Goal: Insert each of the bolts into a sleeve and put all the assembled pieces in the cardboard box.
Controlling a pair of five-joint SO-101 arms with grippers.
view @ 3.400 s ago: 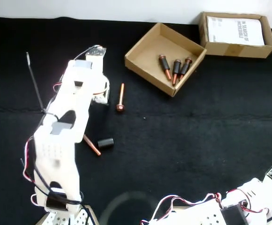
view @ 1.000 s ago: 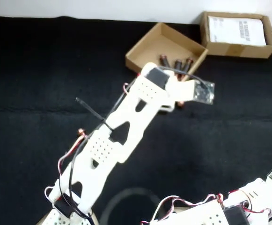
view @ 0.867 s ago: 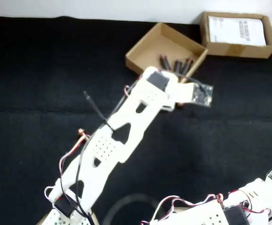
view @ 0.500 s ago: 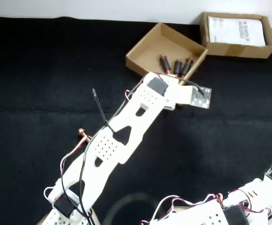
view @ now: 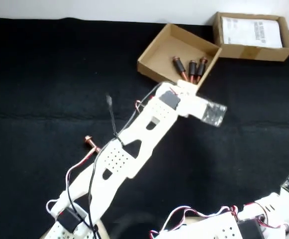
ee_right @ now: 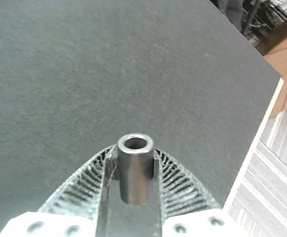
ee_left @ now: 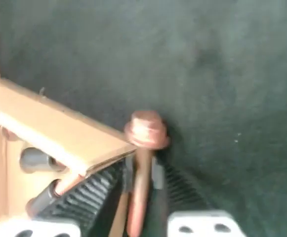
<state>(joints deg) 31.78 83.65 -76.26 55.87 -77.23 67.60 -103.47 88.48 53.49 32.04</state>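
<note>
Bolt (ee_left: 145, 132), copper-coloured with a flanged head, is pinched between the left gripper's (ee_left: 142, 173) ribbed black jaws, just beside the cardboard box's (ee_left: 59, 136) wall; its tip is cut off. The box sits at one o'clock on the black cloth (view: 45, 74) and holds three assembled pieces (view: 189, 67). The right gripper's (ee_right: 135, 157) jaws clamp a smooth grey tubular sleeve (ee_right: 135, 175).

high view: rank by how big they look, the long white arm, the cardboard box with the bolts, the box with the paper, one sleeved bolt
1. left arm
2. cardboard box and paper box: they look about alike, so not ranked
3. sleeved bolt
</note>
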